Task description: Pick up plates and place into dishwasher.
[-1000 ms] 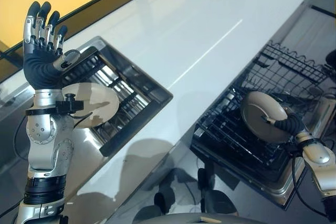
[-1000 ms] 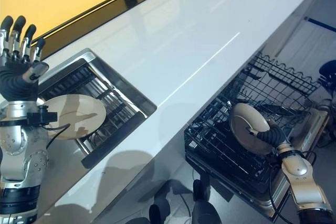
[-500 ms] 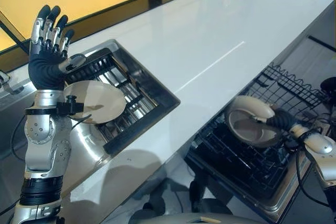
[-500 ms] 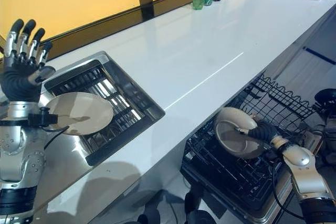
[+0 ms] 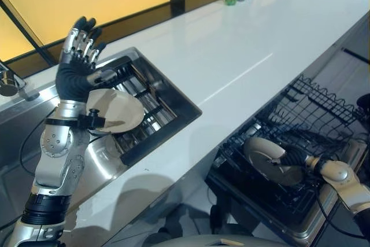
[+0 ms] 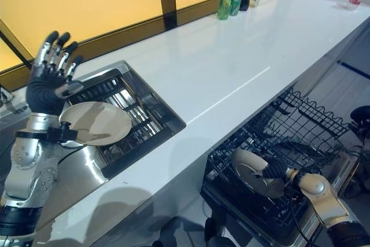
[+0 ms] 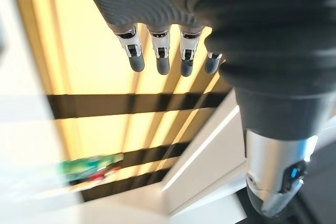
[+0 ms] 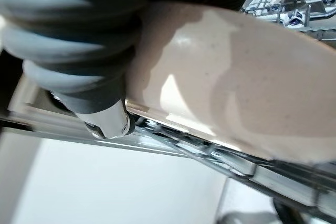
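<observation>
White desk (image 6: 231, 56) is running past a sunken sink (image 6: 151, 108), with a window behind. Right robot hand (image 6: 276, 172) is gripping a beige plate (image 6: 250, 172) and holding it tilted among the wires of the dishwasher rack (image 6: 289, 143); this looks like the placing step. Next it needs seating the rim between tines, then loosening the fingers. Left robot hand (image 5: 81, 65) is hanging raised, fingers straight, empty, above a second plate (image 6: 95, 122) lying in the sink.

Silver-grey arms, robot hand (image 5: 75, 76) under dark ribbed cover, silver fingers (image 7: 160, 51) with dark tips
</observation>
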Motion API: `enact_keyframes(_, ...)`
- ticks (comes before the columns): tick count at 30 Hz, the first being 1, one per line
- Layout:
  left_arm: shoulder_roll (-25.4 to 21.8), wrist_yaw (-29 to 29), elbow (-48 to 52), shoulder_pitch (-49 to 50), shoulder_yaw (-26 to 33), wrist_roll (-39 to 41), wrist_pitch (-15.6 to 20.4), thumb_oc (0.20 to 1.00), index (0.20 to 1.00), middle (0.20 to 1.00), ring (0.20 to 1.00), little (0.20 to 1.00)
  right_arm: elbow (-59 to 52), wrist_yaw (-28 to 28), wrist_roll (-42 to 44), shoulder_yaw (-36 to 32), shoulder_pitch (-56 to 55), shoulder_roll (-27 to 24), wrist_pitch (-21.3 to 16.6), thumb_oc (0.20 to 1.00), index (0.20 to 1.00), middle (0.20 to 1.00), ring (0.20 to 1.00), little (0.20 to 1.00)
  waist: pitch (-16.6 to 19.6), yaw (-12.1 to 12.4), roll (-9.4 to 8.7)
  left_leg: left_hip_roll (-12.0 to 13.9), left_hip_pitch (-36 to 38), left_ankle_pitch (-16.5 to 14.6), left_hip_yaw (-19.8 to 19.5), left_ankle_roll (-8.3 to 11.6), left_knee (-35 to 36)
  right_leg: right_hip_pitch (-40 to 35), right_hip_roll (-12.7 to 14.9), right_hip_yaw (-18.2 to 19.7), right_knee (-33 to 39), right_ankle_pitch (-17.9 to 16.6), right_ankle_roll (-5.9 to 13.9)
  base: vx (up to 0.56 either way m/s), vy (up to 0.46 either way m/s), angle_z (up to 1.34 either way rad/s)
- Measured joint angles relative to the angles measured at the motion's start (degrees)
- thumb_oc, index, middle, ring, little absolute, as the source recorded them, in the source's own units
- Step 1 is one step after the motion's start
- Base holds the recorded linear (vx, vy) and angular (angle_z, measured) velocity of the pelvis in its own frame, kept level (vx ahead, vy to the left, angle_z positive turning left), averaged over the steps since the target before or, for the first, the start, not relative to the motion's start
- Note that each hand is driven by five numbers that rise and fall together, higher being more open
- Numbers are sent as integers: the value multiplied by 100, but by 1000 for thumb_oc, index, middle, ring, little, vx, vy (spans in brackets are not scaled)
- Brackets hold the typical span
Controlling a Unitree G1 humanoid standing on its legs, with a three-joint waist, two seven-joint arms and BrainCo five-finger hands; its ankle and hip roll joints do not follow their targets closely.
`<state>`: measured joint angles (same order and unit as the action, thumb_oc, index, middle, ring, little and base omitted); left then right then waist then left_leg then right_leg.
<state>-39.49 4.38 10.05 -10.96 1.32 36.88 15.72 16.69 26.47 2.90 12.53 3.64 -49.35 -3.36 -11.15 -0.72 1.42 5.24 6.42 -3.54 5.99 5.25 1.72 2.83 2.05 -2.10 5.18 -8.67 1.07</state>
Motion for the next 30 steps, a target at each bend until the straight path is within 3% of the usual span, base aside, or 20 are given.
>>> enact_keyframes(6, -1, 247, -19, -239, -14, -10, 89, 1000, 1000, 1000, 1000, 1000, 426, -225, 11, 166, 368, 18, 107, 200, 200, 200, 200, 200, -610, 2, 136, -8, -228, 79, -1, 18, -37, 209, 16, 0, 1, -41, 9, -136, 1, 1)
enact_keyframes(11, -2, 406, -20, -557, -128, -12, 109, 1000, 1000, 1000, 1000, 1000, 504, -320, 90, 159, 743, 133, -12, 200, 200, 200, 200, 200, -904, -32, 133, 3, -346, 90, 6, 31, -36, 339, -1, 24, 0, -106, -48, -90, -3, -4)
enact_keyframes(26, -14, 457, 12, -825, -131, -23, -8, 1000, 1000, 1000, 1000, 1000, 1065, -941, -263, 132, 655, 379, -180, 200, 200, 200, 200, 200, -941, -162, 96, 3, -141, 92, 14, 29, 64, 179, 2, -10, 1, -76, -23, -9, -1, 0)
enact_keyframes(27, -14, 446, 12, -825, -131, -23, -33, 1000, 1000, 1000, 1000, 1000, 1091, -1015, -371, 130, 606, 418, -165, 777, 777, 777, 777, 777, -941, -162, 97, 9, -97, 92, 14, 29, 75, 132, -4, -9, 1, -78, -32, 47, 10, 0)
enact_keyframes(28, -14, 432, 25, -827, -114, -24, -34, 1000, 1000, 1000, 1000, 1000, 1111, -1082, -479, 140, 536, 465, -138, 1000, 1000, 1000, 1000, 1000, -941, -158, 98, 9, -74, 92, 14, 28, 76, 108, -3, -10, 2, -69, -29, 51, 9, 1)
enact_keyframes(30, -14, 406, 37, -827, -94, -24, -36, 1000, 1000, 1000, 1000, 1000, 1119, -1180, -626, 139, 385, 605, -94, 1000, 1000, 1000, 1000, 1000, -941, -150, 97, 3, -65, 96, 14, 24, 92, 102, 3, -16, 1, -69, -28, 53, 11, 1)
